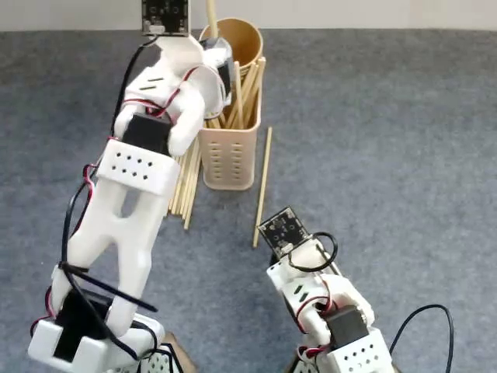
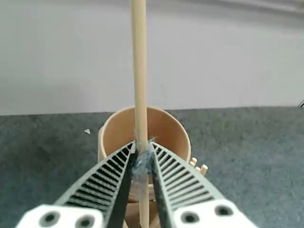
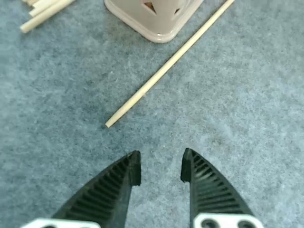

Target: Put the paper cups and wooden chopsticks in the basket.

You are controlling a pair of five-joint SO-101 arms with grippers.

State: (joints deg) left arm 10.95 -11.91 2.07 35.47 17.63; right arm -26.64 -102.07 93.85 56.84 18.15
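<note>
One chopstick (image 1: 262, 187) (loose) beside basket (image 1: 227, 159) edge

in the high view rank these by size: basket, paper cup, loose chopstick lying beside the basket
1. basket
2. paper cup, partly covered
3. loose chopstick: nearly as long as the basket but far thinner, so smallest by area

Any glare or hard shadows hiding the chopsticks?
High view: even light, no glare; the loose chopstick casts little shadow. Right wrist view: flat light on the carpet. Left wrist view: the held chopstick in the left tool stands clear against the wall.
</note>
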